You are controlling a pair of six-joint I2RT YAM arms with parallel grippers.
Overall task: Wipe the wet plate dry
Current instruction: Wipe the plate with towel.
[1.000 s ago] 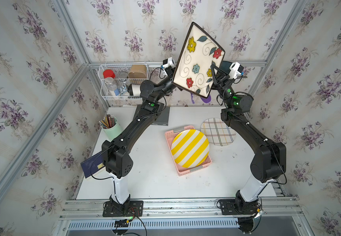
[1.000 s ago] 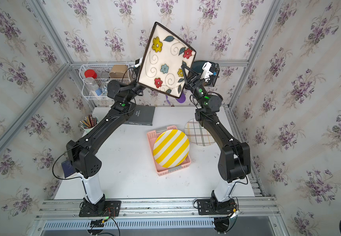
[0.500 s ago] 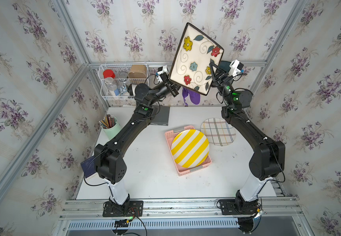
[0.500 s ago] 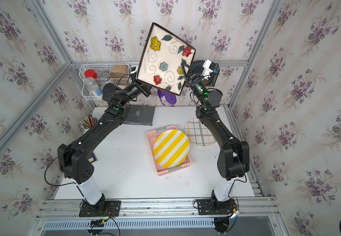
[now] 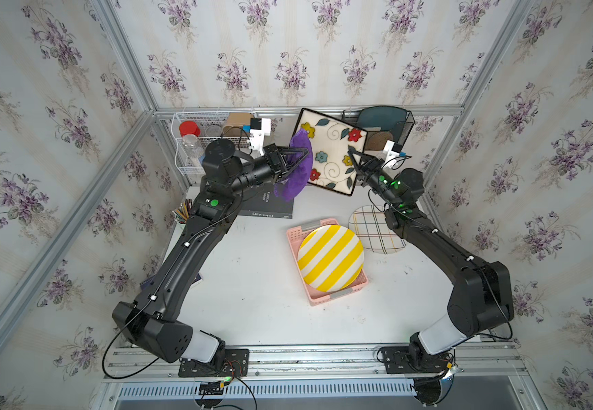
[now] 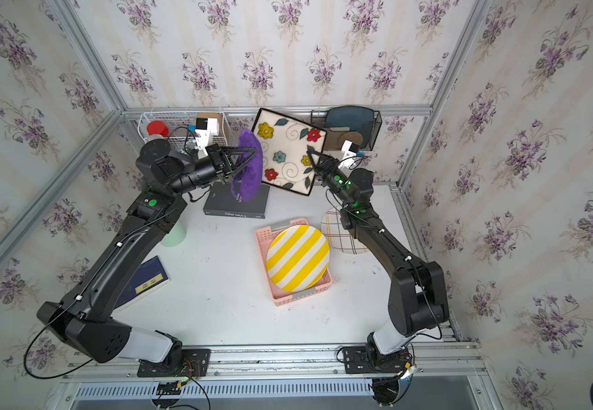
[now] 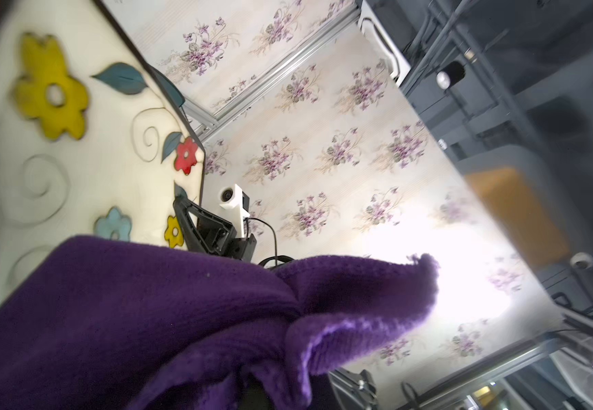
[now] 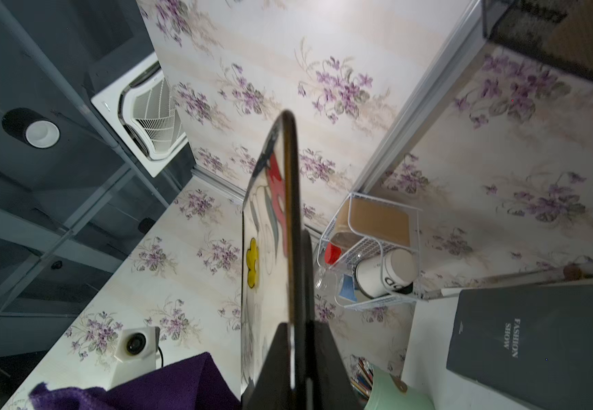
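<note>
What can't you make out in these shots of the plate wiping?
- Wetness on the floral plate: too fine for both top views, blurred in the left wrist view.
- Plate's back: turned away; right wrist view is edge-on.
- Left gripper pads: buried in purple cloth, left wrist view.
- Plaid plate: partly behind right arm, top views.

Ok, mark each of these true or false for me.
1. The right claw grips the flowered plate by its edge, clear of the table. True.
2. The left claw is empty. False: the left claw is shut on the purple cloth.
3. The yellow striped plate lies on the bare table. False: the yellow striped plate rests on the pink basket.
4. The plaid plate lies flat on the table, beside the pink basket. True.
</note>
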